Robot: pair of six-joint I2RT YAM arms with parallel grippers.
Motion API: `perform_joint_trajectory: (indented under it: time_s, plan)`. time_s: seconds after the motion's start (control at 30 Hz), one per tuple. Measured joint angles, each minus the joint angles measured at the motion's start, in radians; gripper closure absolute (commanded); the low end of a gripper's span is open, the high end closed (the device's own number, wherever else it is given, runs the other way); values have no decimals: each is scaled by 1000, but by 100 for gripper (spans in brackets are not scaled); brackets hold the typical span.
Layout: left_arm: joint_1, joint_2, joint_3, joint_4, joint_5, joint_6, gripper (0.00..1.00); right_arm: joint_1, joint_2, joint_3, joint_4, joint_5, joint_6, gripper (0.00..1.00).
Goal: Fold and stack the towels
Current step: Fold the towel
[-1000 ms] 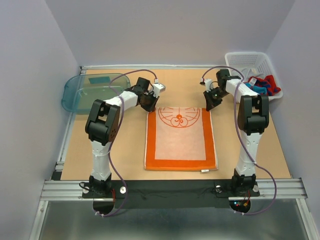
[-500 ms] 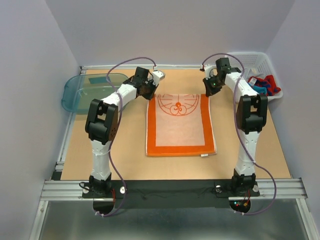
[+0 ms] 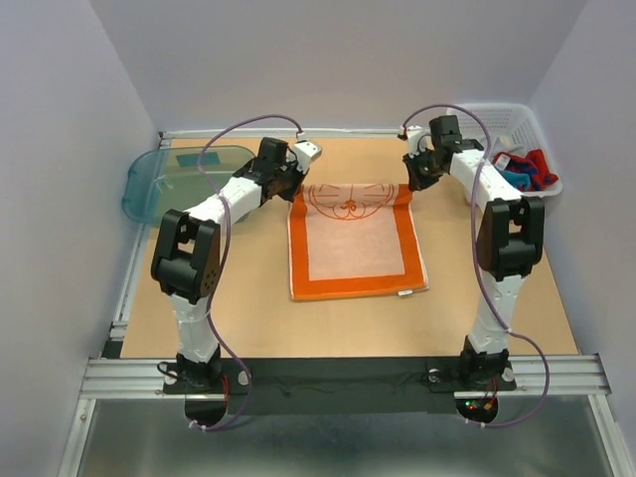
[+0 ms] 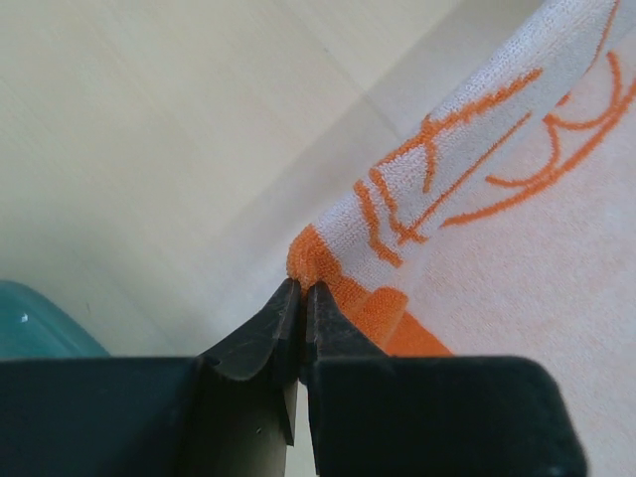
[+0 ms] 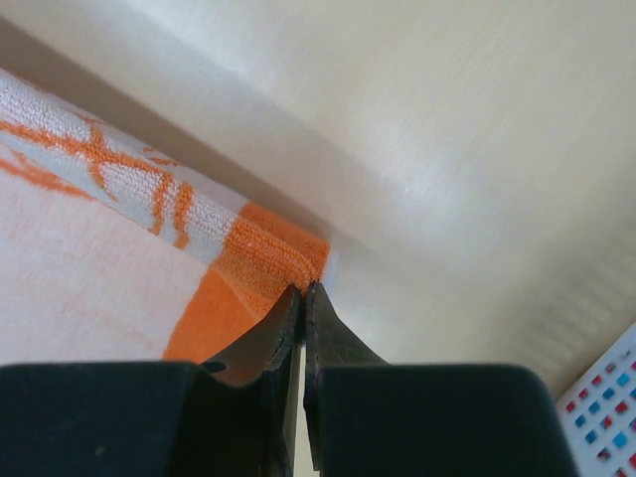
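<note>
Now my left pincer [image 4: 301, 290] and right pincer [image 5: 304, 290] are each clamped on a far corner of the orange towel [image 3: 353, 248], whose near half lies mid-table [image 3: 219, 298]. To fold well, I'd keep both corners level and carry them evenly onto the near hem.

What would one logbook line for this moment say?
step: fold orange towel | left gripper: shut on its far-left corner | right gripper: shut on its far-right corner | far edge: lifted

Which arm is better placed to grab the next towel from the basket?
Right, probably: the basket sits beside the right pincer, far from the left pincer. Both pinch corners of the orange towel.
</note>
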Motion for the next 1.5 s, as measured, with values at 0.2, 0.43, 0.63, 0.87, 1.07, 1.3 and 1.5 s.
perform_joint_trajectory:
  time_s: [0.2,0.43,0.63,0.87,1.07,1.3,1.5]
  plan:
    - [-8,-162,-139,19,16,-45,100,13,-159,-158,25,2,50,100]
    - [-46,-307,-349,35,33,-130,100,13,-290,-348,37,8,120,100]
    - [-91,-415,-469,48,26,-209,100,13,-349,-446,29,39,174,100]
    - [-130,-475,-553,49,-15,-325,100,14,-407,-507,30,65,274,99]
    - [-136,-509,-588,29,-40,-443,100,15,-439,-555,29,71,339,100]
    - [-137,-516,-591,-22,-55,-514,100,21,-497,-602,21,71,396,99]
    - [-148,-518,-591,-64,-60,-560,100,21,-531,-629,12,71,422,100]
